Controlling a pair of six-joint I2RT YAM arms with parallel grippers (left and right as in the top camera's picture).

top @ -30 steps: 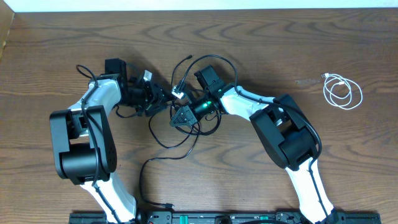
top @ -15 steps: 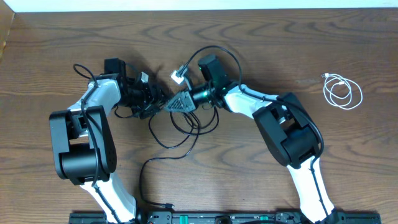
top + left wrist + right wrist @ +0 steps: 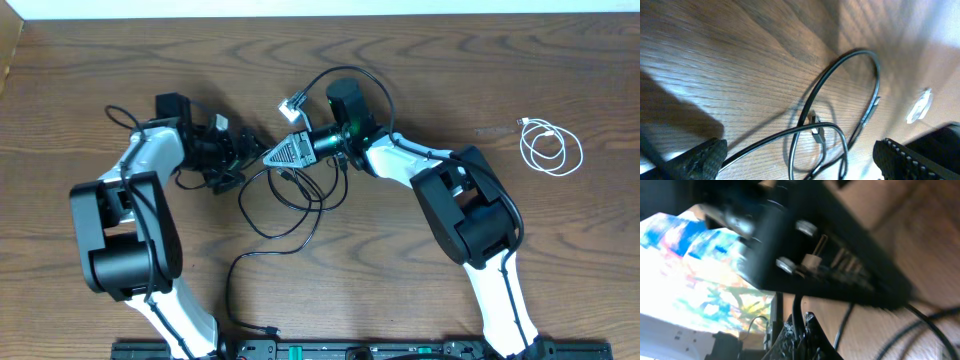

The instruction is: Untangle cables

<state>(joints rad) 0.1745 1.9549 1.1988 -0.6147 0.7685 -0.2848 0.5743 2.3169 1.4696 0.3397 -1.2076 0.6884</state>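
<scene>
The black cables (image 3: 290,195) lie in a loose tangle on the bench (image 3: 420,60), between the two arms. The left hand (image 3: 240,155) is held just left of the tangle with its jaws spread wide. Nothing is gripped, and cable loops are seen on the wood beneath it. The right hand (image 3: 270,157) is set at the tangle's upper edge, pinched closed. A black strand appears to be clamped between its fingertips (image 3: 807,330), though that view is blurred. The right hand's pale wrist camera is seen just beyond the tangle's far edge. The white cable (image 3: 550,148) lies coiled well to the right of the tangle — apart from both hands.
</scene>
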